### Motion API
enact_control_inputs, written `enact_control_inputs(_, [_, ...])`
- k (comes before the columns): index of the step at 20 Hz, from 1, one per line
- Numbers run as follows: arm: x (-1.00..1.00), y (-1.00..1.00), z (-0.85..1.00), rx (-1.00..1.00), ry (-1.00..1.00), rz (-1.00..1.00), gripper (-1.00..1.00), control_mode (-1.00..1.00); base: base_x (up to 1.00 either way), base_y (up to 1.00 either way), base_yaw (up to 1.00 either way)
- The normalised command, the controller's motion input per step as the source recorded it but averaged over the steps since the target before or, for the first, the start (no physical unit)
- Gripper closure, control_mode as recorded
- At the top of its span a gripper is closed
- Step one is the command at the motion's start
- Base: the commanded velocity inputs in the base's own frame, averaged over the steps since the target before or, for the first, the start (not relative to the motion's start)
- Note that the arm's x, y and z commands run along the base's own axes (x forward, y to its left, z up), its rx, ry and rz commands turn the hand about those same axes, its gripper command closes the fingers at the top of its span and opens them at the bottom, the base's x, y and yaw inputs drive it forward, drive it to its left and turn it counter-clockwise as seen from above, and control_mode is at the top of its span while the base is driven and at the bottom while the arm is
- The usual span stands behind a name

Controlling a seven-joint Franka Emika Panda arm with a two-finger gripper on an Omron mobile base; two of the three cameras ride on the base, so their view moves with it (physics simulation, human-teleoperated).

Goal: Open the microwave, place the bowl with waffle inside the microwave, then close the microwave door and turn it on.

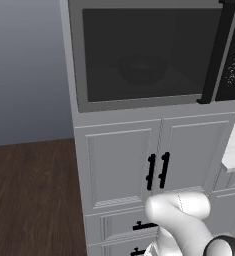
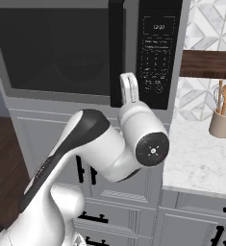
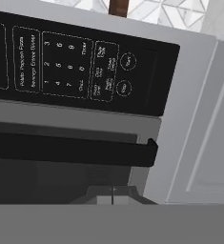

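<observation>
The microwave (image 1: 139, 107) is built in above white cabinets, and its door (image 2: 56, 93) stands closed. Through the dark glass a faint round bowl (image 1: 141, 67) shows inside; I cannot make out the waffle. The black bar handle (image 2: 116, 53) runs down the door's right edge, beside the black control panel (image 2: 156, 53). My gripper (image 2: 129, 79) is raised in front of the handle's lower end and the panel's bottom, its jaws shut on nothing. In the rolled hand view the shut fingertips (image 3: 112, 196) sit just under the handle (image 3: 70, 150), with the keypad and two round buttons (image 3: 127, 61) beyond.
White cabinet doors (image 1: 119, 165) with short black handles and drawers fill the space under the microwave. A marble counter (image 2: 201, 158) to the right carries a beige jar of wooden utensils (image 2: 222, 120). Dark wood floor (image 1: 34, 200) lies to the left.
</observation>
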Motion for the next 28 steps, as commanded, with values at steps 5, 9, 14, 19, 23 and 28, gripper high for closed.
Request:
enact_control_inputs(5, [0.25,-0.10,-0.20,0.00,0.00,-0.06,1.00,-1.00,0.00,0.00,0.00])
enact_control_inputs(9, [0.28,-0.27,-0.08,0.00,0.00,-0.07,1.00,-1.00,0.00,0.00,0.00])
enact_control_inputs(14, [0.22,-0.46,-0.07,0.00,-0.01,-0.10,1.00,-1.00,0.00,0.00,0.00])
enact_control_inputs(19, [0.29,-0.21,-0.02,0.00,-0.05,-0.05,1.00,-1.00,0.00,0.00,0.00])
enact_control_inputs(23, [0.42,0.00,0.00,0.00,-0.07,0.00,1.00,-1.00,0.00,0.00,0.00])
enact_control_inputs(28, [0.39,-0.20,0.00,0.00,-0.02,-0.03,1.00,-1.00,0.00,0.00,0.00])
